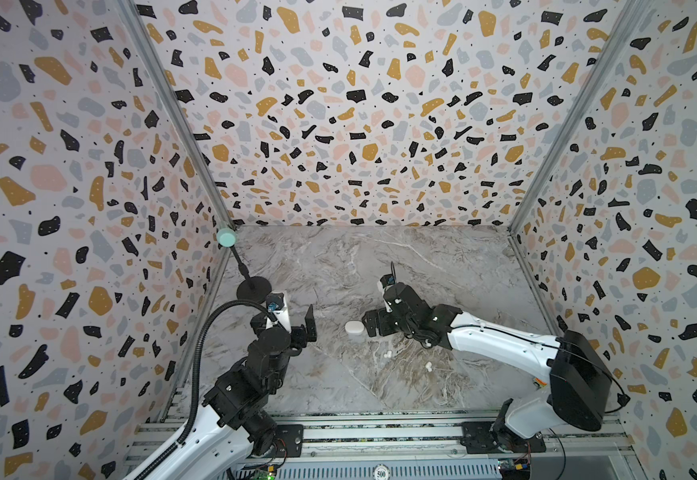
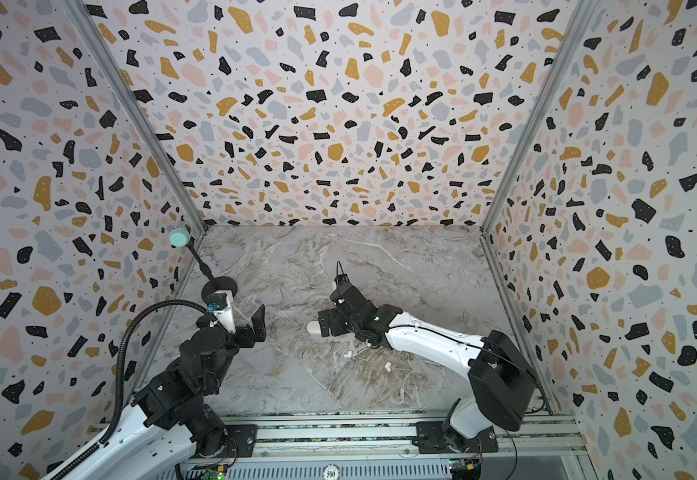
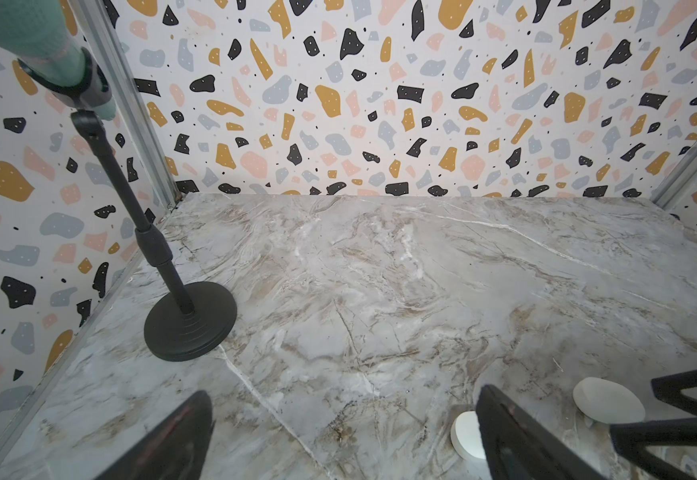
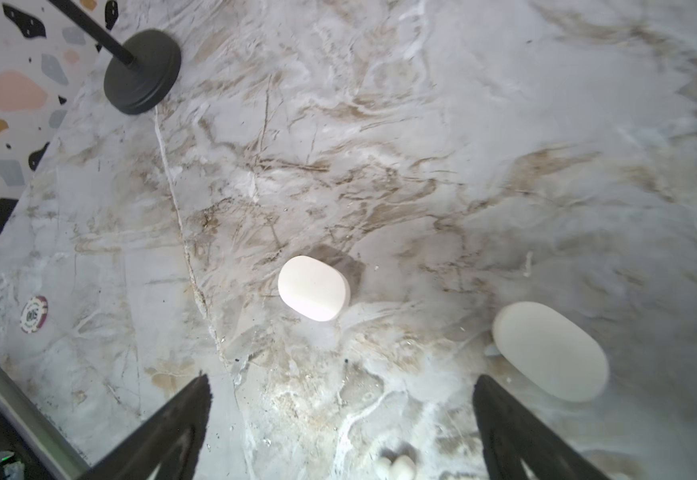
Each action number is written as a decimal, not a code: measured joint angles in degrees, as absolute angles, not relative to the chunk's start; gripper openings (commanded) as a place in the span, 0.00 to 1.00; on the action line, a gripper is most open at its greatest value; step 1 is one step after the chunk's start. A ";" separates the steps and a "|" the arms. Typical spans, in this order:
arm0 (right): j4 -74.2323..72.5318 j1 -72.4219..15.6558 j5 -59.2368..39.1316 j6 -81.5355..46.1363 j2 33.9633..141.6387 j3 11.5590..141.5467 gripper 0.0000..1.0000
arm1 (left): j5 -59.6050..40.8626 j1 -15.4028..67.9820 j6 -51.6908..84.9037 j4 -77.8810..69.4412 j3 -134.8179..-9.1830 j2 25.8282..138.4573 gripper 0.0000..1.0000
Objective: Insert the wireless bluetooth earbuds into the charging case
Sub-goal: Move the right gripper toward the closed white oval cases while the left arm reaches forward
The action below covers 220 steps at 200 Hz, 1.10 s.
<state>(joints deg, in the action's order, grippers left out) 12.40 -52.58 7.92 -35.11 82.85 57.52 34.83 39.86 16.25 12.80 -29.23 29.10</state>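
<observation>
While both grippers stand fully open with nothing in them, all task items lie loose on the marble table [image 1: 442, 266].

Objects, left to right:
- Microphone stand [image 1: 254, 286]: black round base near the table's left edge, stem leaning toward the far left corner.
- First case [image 1: 355, 328]: bright white, oval, flat-topped, shut. It sits just left of the table's middle, between the two grippers.
- Second case [image 4: 550, 351]: duller white, pebble-shaped, shut. It lies just beside one finger of the right gripper [image 4: 340, 379], to the right of the first case. In both top views that gripper hides it.
- Earbuds [image 1: 388, 354]: tiny white bean-shaped buds, far smaller than either case, in two small clusters. One is near the table's middle, right of the first case; the other is a little further right, toward the near edge. I cannot tell the count in each cluster.

Arms, left to right:
- Left arm [image 1: 255, 365]: rises from the near-edge rail along the left edge. The left gripper [image 3: 344, 395] is held above the table and points toward the far edge, with only bare marble between its tips.
- Right arm [image 1: 504, 340]: reaches from the near right corner leftward, forearm low. Its gripper tilts down at the table, and the first case and a cluster of earbuds show on the marble between the fingertips.
</observation>
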 measured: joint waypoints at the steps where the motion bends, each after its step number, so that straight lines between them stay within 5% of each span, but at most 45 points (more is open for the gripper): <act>1: 12.45 -52.58 8.21 -35.24 82.39 57.30 0.99 | 34.83 39.86 16.29 12.80 -29.23 29.06 1.00; 66: 20.38 -51.66 16.69 -43.51 72.86 54.33 0.99 | 30.15 39.86 20.64 10.68 -29.67 27.44 1.00; 120: 25.98 -49.25 16.01 -45.36 68.31 54.33 0.99 | 19.59 39.86 21.67 8.08 -35.14 38.65 1.00; 220: 40.62 -43.92 10.24 -48.90 79.31 65.84 0.99 | 7.97 39.88 15.20 4.71 -35.66 48.82 1.00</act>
